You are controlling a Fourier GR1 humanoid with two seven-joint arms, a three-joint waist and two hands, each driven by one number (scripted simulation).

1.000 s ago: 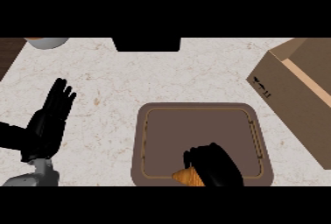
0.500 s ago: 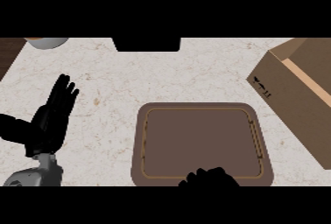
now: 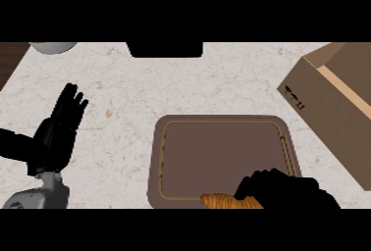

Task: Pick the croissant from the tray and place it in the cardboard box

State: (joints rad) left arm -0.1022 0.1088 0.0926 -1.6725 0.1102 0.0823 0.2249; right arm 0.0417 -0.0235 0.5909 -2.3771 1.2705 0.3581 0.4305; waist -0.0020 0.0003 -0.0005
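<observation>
A golden-brown croissant point(image 3: 226, 201) is held in my right hand above the near edge of the brown tray point(image 3: 225, 125), only its left end showing. My right hand point(image 3: 282, 191) is curled over the croissant's right part at the bottom of the view and hides most of it. The cardboard box point(image 3: 337, 103) stands open at the right edge, beyond and to the right of the tray. At the left, well away from the tray, my left hand point(image 3: 59, 128) is held open with fingers pointing up.
A grey bowl point(image 3: 52, 47) sits at the far left corner of the pale stone counter point(image 3: 145, 88). A dark object point(image 3: 165, 49) lies at the far edge in the middle. Dark wood shows past the counter's far left corner.
My right hand dropped toward the view's lower edge, then came back up a little over the tray's near edge, and the croissant's left end shows again. The left hand barely shifted.
</observation>
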